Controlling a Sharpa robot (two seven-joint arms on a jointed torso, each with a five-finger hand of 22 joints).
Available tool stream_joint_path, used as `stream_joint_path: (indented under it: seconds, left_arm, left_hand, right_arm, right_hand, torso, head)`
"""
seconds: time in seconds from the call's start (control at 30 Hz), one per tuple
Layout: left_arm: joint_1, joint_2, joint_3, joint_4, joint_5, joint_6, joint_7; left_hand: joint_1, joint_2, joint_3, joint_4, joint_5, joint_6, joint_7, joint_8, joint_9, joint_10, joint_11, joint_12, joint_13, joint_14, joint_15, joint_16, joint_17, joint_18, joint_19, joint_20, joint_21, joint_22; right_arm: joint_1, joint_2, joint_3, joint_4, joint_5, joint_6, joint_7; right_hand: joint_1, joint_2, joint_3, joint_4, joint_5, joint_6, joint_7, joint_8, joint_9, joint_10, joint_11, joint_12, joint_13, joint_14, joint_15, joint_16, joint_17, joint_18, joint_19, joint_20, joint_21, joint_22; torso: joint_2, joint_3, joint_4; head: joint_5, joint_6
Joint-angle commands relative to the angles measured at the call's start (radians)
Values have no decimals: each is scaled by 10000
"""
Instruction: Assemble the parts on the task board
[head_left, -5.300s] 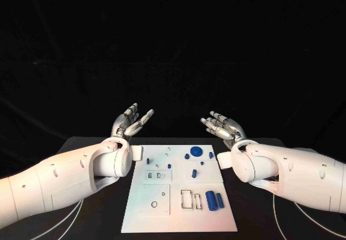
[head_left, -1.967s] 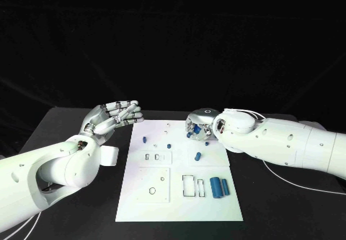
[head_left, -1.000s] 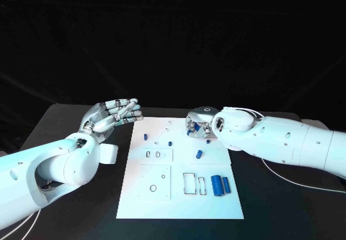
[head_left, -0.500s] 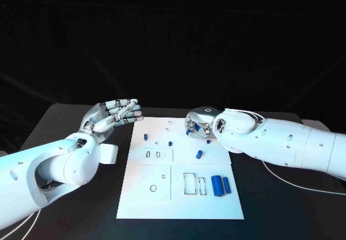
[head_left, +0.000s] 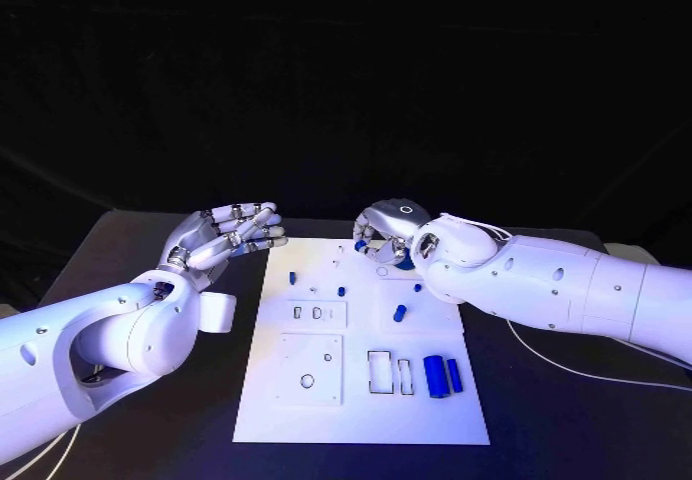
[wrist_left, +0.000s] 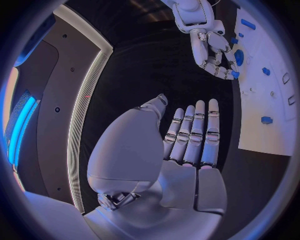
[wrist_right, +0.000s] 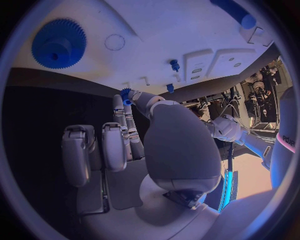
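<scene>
Black table (head_left: 130, 250) under a dark backdrop, with the white task board (head_left: 361, 370) sitting lower middle of the head view. On the left side, the left hand (head_left: 224, 236) hangs just off the board's upper left corner, holding nothing, fingers apart and slightly curled; the left wrist view shows them stretched out side by side. On the board, going left to right: a small blue peg (head_left: 291, 277) near the top left, a couple of slots below it, another blue part (head_left: 400, 313) around the middle, and two blue cylinders (head_left: 441, 376) lying side by side at the lower right. Up at the board's top edge the right hand (head_left: 384, 240) hovers with its fingers curled in, pinching a small blue piece (wrist_right: 127, 95) between thumb and fingertip. The right wrist view also shows a blue gear (wrist_right: 59, 44) flat on the board, apart from the fingers.
</scene>
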Motion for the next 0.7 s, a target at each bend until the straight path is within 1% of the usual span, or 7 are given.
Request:
stream_joint_path:
  seconds: [0.03, 0.17, 0.23, 0.3, 0.4, 0.47, 0.7]
  left_arm:
    - [13, 37, 9, 27, -47, 211, 47]
    - [15, 55, 10, 44, -47, 217, 43]
    - [18, 54, 10, 63, -46, 219, 42]
    - [22, 57, 10, 75, -46, 220, 41]
    - [28, 51, 11, 92, -46, 218, 39]
    - [31, 51, 11, 96, -46, 217, 38]
    - [42, 57, 13, 98, -46, 213, 36]
  left_hand:
    - [-39, -35, 62, -21, -66, -60, 427, -64, -18, -28, 53, -57, -9, 32, 48, -51, 17, 62, 53, 9, 37, -18]
    - [-39, -35, 62, -21, -66, -60, 427, -64, -18, -28, 53, -57, -9, 32, 48, -51, 17, 62, 53, 9, 37, -18]
    - [-39, -35, 62, -21, -66, -60, 427, -64, -18, -28, 53, -57, -9, 32, 48, -51, 17, 62, 53, 9, 37, -18]
    - [-39, -35, 62, -21, -66, -60, 427, -64, -18, -28, 53, -57, -9, 32, 48, -51, 17, 62, 53, 9, 37, -18]
    - [-39, -35, 62, -21, -66, -60, 427, -64, -18, -28, 53, -57, -9, 32, 48, -51, 17, 62, 53, 9, 37, -18]
    - [-39, -35, 62, -21, -66, -60, 427, -64, -18, -28, 53, -57, -9, 32, 48, -51, 17, 62, 53, 9, 37, -18]
    - [-39, -35, 62, -21, -66, -60, 427, -64, -18, -28, 53, -57, -9, 32, 48, -51, 17, 62, 53, 9, 37, -18]
  right_arm:
    - [1, 174, 4, -189, -137, -486, -110]
    - [-25, 520, 6, -564, -70, -511, -63]
    - [-46, 670, 6, -744, -37, -508, -32]
    - [-71, 777, 5, -880, -11, -490, -4]
    - [-107, 906, 4, -1046, 31, -452, 23]
    - [-132, 976, 4, -1145, 49, -386, 29]
    - [-184, 1166, -2, -1423, 78, -64, 27]
  right_hand:
    - [-31, 59, 40, 6, 55, 37, 44, 61, 13, 69, 16, 58, 17, 460, -57, 60, 16, -70, 595, -74, 53, 1655]
    - [-31, 59, 40, 6, 55, 37, 44, 61, 13, 69, 16, 58, 17, 460, -57, 60, 16, -70, 595, -74, 53, 1655]
    - [-51, 57, 40, 12, 56, 29, 45, 61, 21, 65, 19, 51, 20, 458, -55, 57, 4, -67, 589, -73, 47, 1646]
    - [-51, 57, 40, 12, 56, 29, 45, 61, 21, 65, 19, 51, 20, 458, -55, 57, 4, -67, 589, -73, 47, 1646]
    - [-74, 47, 39, 16, 54, 14, 48, 58, 28, 57, 23, 41, 21, 457, -51, 56, -2, -64, 581, -70, 38, 1633]
    - [-74, 47, 39, 16, 54, 14, 48, 58, 28, 57, 23, 41, 21, 457, -51, 56, -2, -64, 581, -70, 38, 1633]
    - [-125, 33, 38, 26, 15, -14, 52, 54, 48, 39, 31, 18, 27, 451, -44, 49, -29, -60, 571, -64, 30, 1620]
  torso:
    - [9, -3, 26]
    - [17, -2, 18]
    - [32, -11, 14]
    - [34, -20, 23]
    - [48, -35, 48]
    - [50, -26, 43]
    - [56, -41, 49]
  head:
    - [24, -1]
    - [45, -6]
    - [74, 19]
    - [80, 6]
    - [63, 8]
    - [88, -7]
    - [78, -26]
